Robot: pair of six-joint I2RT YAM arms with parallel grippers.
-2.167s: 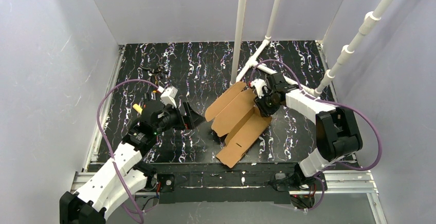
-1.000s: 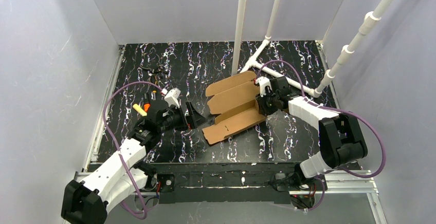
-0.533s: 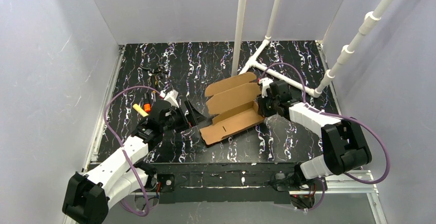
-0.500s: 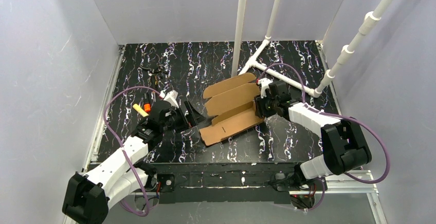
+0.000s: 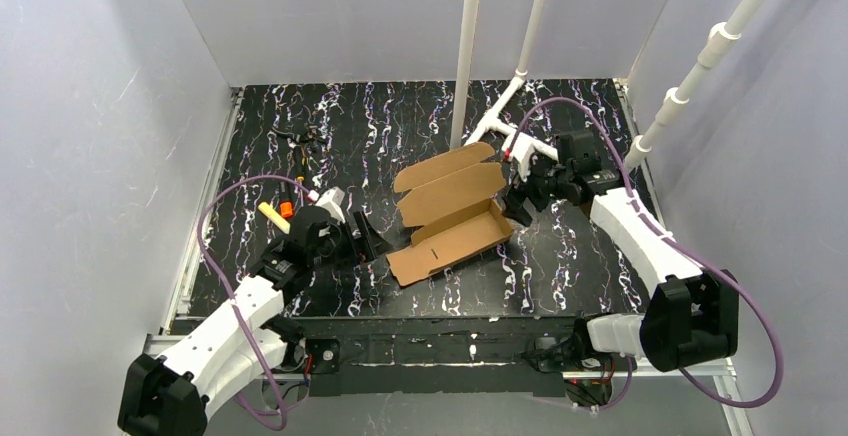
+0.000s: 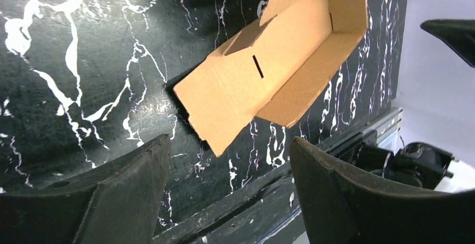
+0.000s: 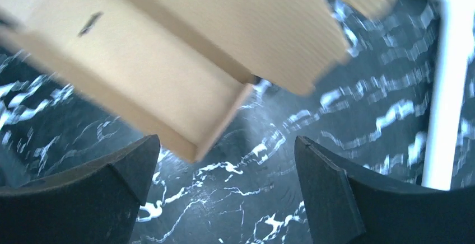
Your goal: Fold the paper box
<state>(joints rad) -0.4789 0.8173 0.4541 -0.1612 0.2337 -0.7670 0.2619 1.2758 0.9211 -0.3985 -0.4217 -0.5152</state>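
The paper box (image 5: 447, 212) is plain brown cardboard, partly folded into an open trough with its flaps spread toward the back, and it lies on the black marbled table (image 5: 340, 126). My left gripper (image 5: 374, 240) sits just left of the box's near-left flap, open and empty. In the left wrist view the box (image 6: 280, 65) lies just beyond the gripper (image 6: 228, 163), its corner reaching toward the gap. My right gripper (image 5: 520, 202) stands open at the box's right end, holding nothing. In the right wrist view the box (image 7: 185, 59) sits just above the gripper (image 7: 227, 157).
White pipes rise at the back (image 5: 466, 46) and run along the table by the right arm (image 5: 540, 146); one shows at the right edge of the right wrist view (image 7: 445, 87). Small yellow and orange pieces (image 5: 276, 211) lie at the left. Walls close in the table.
The right gripper has let go of the box's right end, opened wide and risen. The box has settled lower on the table. The left gripper has edged nearer.
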